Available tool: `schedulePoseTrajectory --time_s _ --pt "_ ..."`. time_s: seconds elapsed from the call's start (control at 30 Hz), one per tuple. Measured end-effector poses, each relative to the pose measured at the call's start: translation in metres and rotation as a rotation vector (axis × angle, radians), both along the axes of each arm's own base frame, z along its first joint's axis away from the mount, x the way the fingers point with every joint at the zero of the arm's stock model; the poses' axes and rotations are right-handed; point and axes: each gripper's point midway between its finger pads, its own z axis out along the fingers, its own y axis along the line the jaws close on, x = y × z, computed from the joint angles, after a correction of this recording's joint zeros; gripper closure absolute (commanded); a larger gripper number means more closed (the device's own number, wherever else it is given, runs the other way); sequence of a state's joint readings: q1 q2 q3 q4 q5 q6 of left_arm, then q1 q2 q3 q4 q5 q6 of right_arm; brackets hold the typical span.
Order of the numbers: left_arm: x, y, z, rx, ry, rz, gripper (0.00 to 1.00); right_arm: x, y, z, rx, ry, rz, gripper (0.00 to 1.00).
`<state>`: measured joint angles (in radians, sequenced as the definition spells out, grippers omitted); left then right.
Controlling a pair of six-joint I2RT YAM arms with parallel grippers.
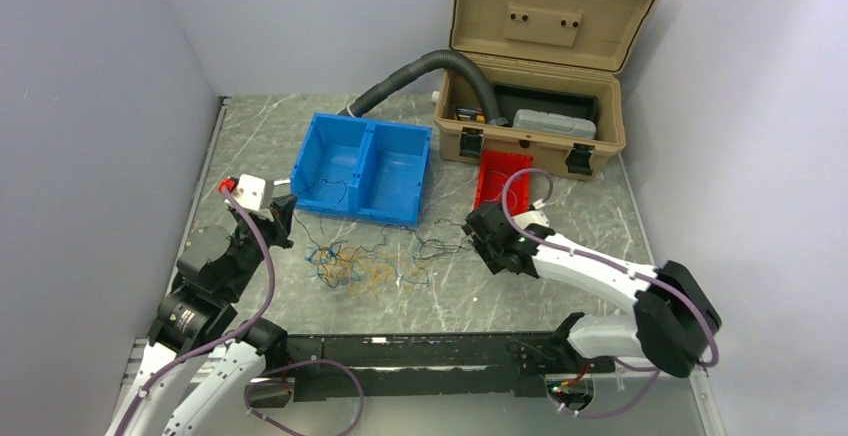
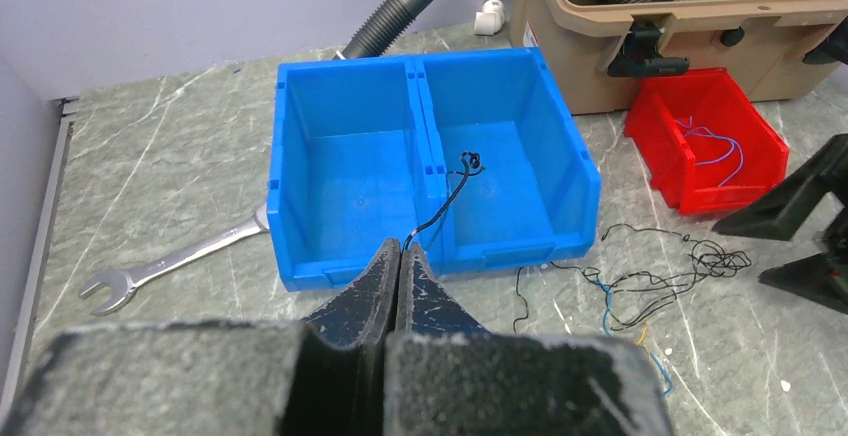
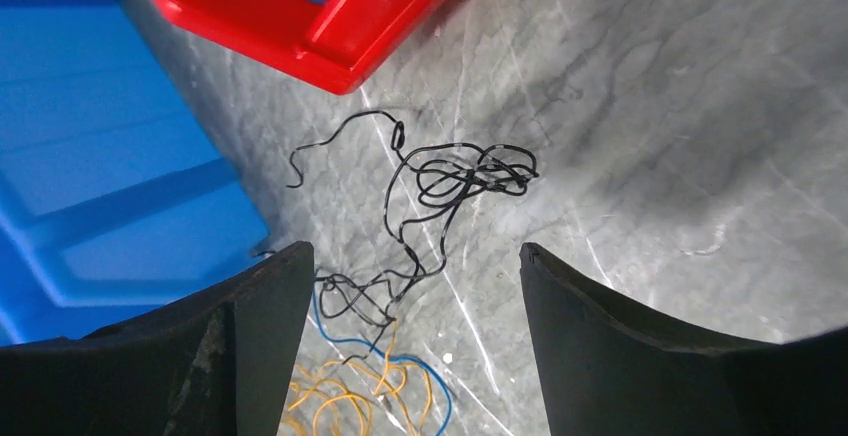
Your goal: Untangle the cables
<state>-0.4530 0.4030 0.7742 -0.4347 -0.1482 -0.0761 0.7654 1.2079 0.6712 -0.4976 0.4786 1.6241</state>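
A loose tangle of thin cables (image 1: pixel 360 261) in black, blue and yellow-orange lies on the table in front of the blue bin (image 1: pixel 365 168). My left gripper (image 2: pixel 402 248) is shut on one black wire (image 2: pixel 450 196), which rises from the fingertips and ends curled over the bin's divider. In the top view the left gripper (image 1: pixel 283 218) is at the bin's near left corner. My right gripper (image 3: pixel 415 256) is open above a black wire knot (image 3: pixel 450 181). Yellow and blue strands (image 3: pixel 370 396) lie just below the knot. In the top view the right gripper (image 1: pixel 478 239) is at the tangle's right end.
A red bin (image 2: pixel 705 146) holding a thin blue wire stands right of the blue bin. An open tan case (image 1: pixel 540 66) and a thick grey hose (image 1: pixel 420 71) are at the back. A wrench (image 2: pixel 170 264) lies left of the blue bin.
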Motion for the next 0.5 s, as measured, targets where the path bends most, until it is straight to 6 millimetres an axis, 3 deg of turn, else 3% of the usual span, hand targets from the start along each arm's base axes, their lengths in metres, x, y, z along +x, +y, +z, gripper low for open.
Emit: schedulePoseTrajectory --time_s 0.1,0.17,0.2,0.27,0.3,0.43,0.5 --pt "0.000 0.000 0.000 0.001 0.001 0.000 1.00 0.004 0.011 -0.018 0.014 0.032 0.000 0.27" --pt "0.000 0.000 0.000 0.001 0.001 0.000 1.00 0.007 0.017 -0.030 0.018 0.055 -0.001 0.35" --pt "0.000 0.000 0.000 0.001 0.001 0.000 1.00 0.008 0.019 -0.038 0.016 0.067 -0.006 0.46" --pt "0.000 0.000 0.000 0.001 0.001 0.001 1.00 0.010 0.021 -0.047 0.015 0.081 -0.017 0.86" --pt "0.000 0.000 0.000 0.001 0.001 0.002 1.00 0.013 0.024 -0.047 0.029 0.073 -0.020 1.00" --pt "0.000 0.000 -0.001 0.001 0.002 0.003 1.00 0.012 0.020 -0.047 -0.003 0.081 -0.031 1.00" --pt "0.001 0.001 -0.001 0.003 0.005 0.005 1.00 0.016 0.015 -0.029 -0.051 0.051 -0.045 1.00"
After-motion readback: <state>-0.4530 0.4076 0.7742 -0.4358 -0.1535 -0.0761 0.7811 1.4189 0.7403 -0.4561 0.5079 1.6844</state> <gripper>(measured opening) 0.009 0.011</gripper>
